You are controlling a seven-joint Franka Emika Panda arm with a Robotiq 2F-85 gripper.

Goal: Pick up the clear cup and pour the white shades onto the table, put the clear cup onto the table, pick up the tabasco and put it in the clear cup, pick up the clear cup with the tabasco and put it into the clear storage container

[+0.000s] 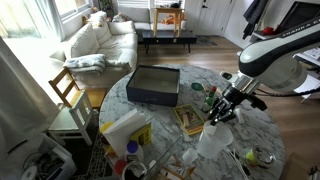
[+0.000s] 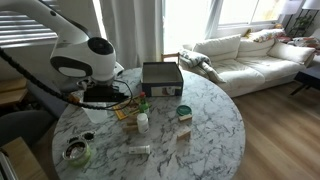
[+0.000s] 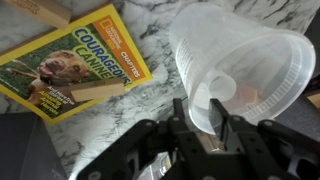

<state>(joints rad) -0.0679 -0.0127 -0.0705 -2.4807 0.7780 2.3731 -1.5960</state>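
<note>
Though crowded with small things near the middle, mostly bare grey-white marble across the big round table [image 2: 210, 135]. Next in size, a bulky white arm [image 1: 282, 52], reaching down over the table's edge. Apart from the arm's end, a dark shallow box [image 1: 153, 85]. Closer in, flat on the marble in the wrist view, a yellow dog book [image 3: 70, 60] with a wooden block [image 3: 100, 90] across its corner. Just beside that book, upright with its mouth toward the wrist camera, the clear cup [image 3: 250, 60]. At the rim, the gripper's part-open jaws, one finger seemingly inside the wall and one outside, the thin plastic between. Base touching the marble or hanging clear of it: impossible to tell. Inside, something small and pale [image 3: 235, 90], too blurred to name. Probably very light and thin-walled, so apt to flex or crack under a hard squeeze, and slick enough to swivel in a rim pinch. Safer, at a guess, to grasp around the middle of the body for upright carrying, squeezing gently; fine by the rim for tipping out the contents
</note>
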